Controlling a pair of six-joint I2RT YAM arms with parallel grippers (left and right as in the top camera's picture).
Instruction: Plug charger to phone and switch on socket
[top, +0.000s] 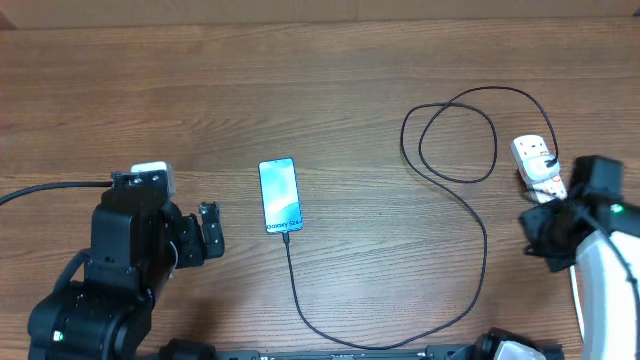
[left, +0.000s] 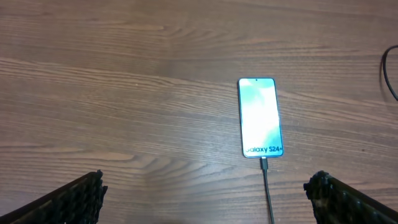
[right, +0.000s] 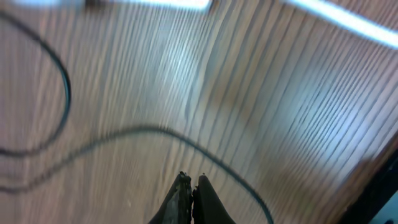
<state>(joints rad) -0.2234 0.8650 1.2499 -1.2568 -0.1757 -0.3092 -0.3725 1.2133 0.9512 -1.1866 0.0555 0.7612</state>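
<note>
The phone (top: 279, 195) lies flat mid-table, its blue screen lit, and it also shows ahead in the left wrist view (left: 260, 117). The charger (top: 470, 290), a thin black cable, sits with its tip in the phone's near end (left: 263, 163), loops right and runs up to the socket (top: 535, 158). The white socket is partly hidden by my right arm. My left gripper (top: 210, 232) stands open left of the phone, fingers (left: 74, 200) wide apart and holding nothing. My right gripper (top: 530, 218) is shut and empty just below the socket, above the blurred cable (right: 155, 132).
The wooden table (top: 360, 90) stretches bare behind the phone. The charger forms a double loop (top: 458, 140) left of the socket. A thick black cord (top: 50, 188) runs off the left edge from my left arm. The right wrist view is smeared by motion.
</note>
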